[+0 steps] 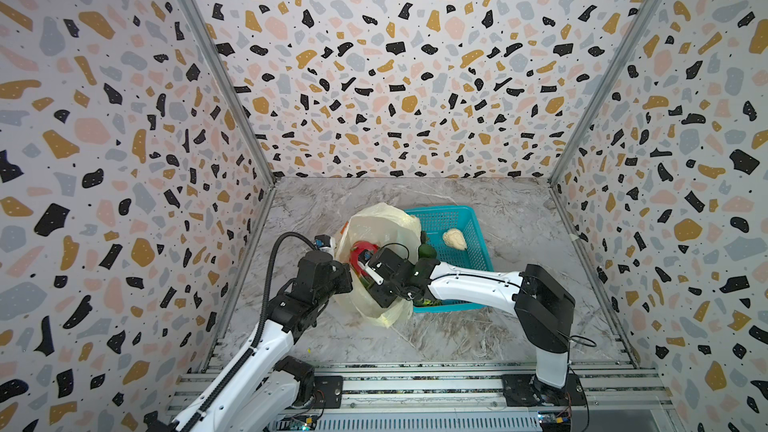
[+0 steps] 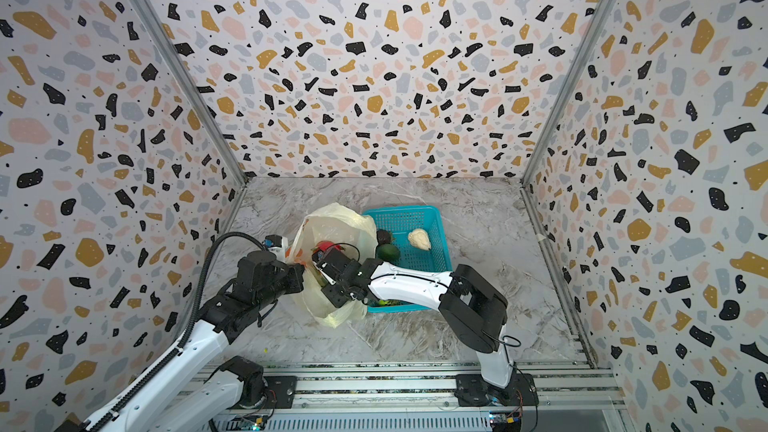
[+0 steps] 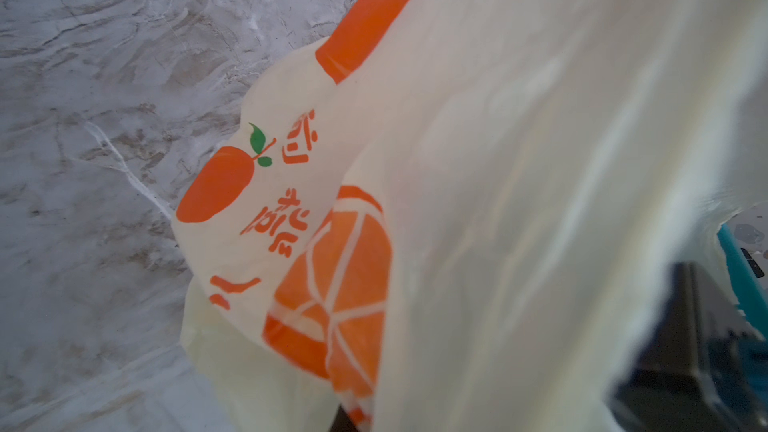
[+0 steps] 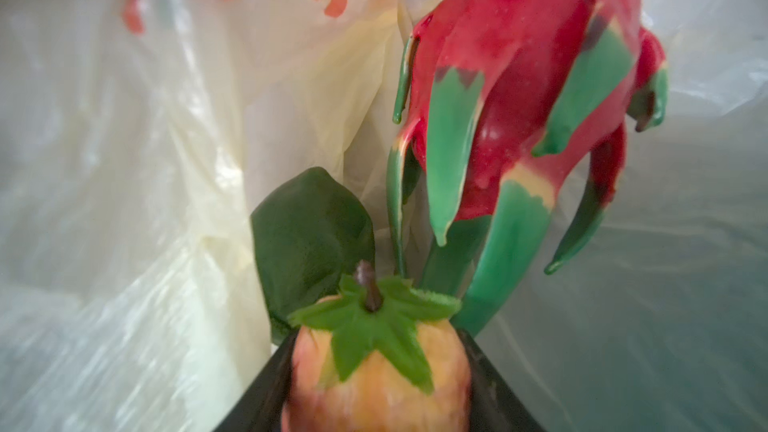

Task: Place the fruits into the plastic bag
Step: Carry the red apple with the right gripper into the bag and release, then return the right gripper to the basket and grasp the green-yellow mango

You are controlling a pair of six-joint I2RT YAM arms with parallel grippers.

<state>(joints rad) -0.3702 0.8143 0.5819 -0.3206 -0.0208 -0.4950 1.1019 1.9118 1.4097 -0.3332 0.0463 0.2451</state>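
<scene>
Thin translucent cream-yellow plastic bag [image 1: 382, 222], orange print, stands open at lower centre in both top views, on the grey marbled counter [image 1: 457, 338], touching the teal mesh basket [image 1: 457, 218]. Inside: red dragon fruit [image 4: 519, 76] with green scales; smooth dark green fruit [image 4: 307, 238]. Right claw [image 4: 376, 342], in the bag mouth, grips a small pink-yellow fruit [image 4: 378, 384] with leafy green cap. Left claw [image 1: 348, 275] closed on the bag's left edge.

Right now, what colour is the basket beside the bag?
The basket is teal, clearest in both top views.
</scene>
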